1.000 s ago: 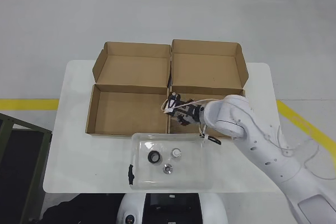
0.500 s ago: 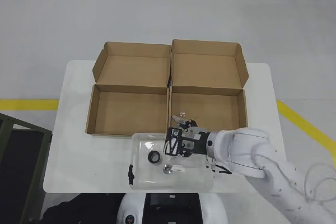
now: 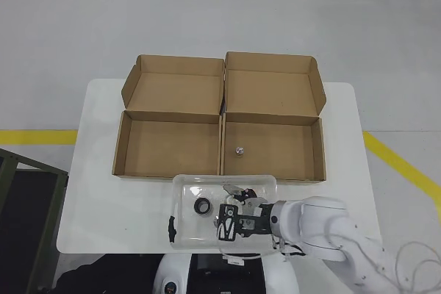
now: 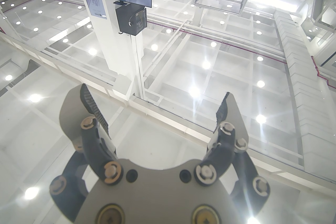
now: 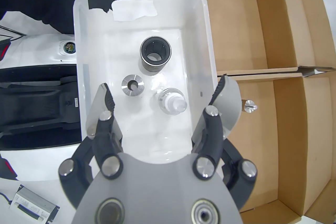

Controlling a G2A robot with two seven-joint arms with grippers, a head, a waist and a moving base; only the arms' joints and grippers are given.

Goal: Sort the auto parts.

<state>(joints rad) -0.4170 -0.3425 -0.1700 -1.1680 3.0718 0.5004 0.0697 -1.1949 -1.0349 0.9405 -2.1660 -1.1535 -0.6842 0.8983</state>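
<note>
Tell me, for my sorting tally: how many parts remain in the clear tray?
3: a black sleeve toward the tray's taped end, then a metal ring and a clear plug. The right gripper may hide others.

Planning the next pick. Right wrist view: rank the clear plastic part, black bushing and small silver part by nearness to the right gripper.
1. Clear plastic part, in the tray, just ahead of the right gripper.
2. Black bushing, farther along the tray.
3. Small silver part, in the cardboard box.
</note>
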